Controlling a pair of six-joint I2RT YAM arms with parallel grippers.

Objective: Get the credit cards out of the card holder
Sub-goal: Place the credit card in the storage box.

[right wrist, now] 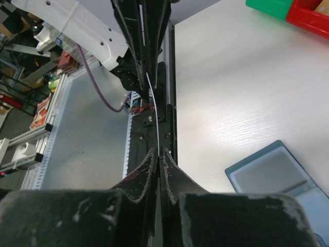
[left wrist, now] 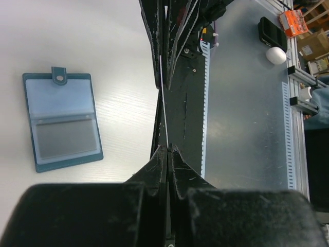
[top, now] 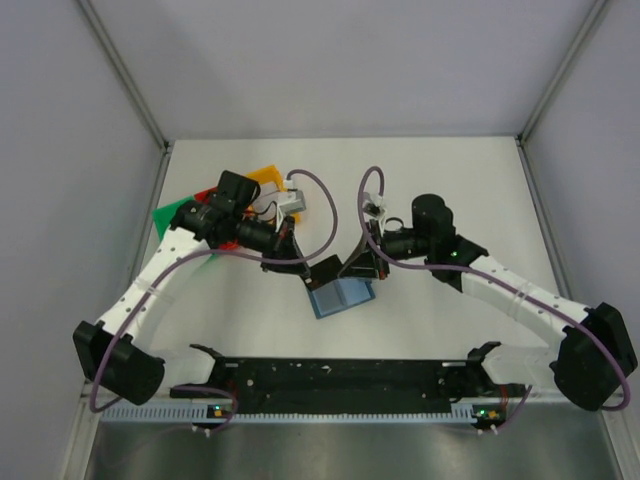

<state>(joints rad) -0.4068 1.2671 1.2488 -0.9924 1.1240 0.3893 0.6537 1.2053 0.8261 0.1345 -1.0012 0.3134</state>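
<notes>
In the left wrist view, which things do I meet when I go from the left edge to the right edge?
card holder → left tool, shut on a thin card seen edge-on → pale toothed strip → white ball

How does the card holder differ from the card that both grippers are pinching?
The card holder lies flat on the table, pockets up; the card is held between the left gripper and the right gripper, both shut. The card holder shows a broad blue face; the card shows only a thin pale edge in the wrist views. Both are thin, flat things.
</notes>
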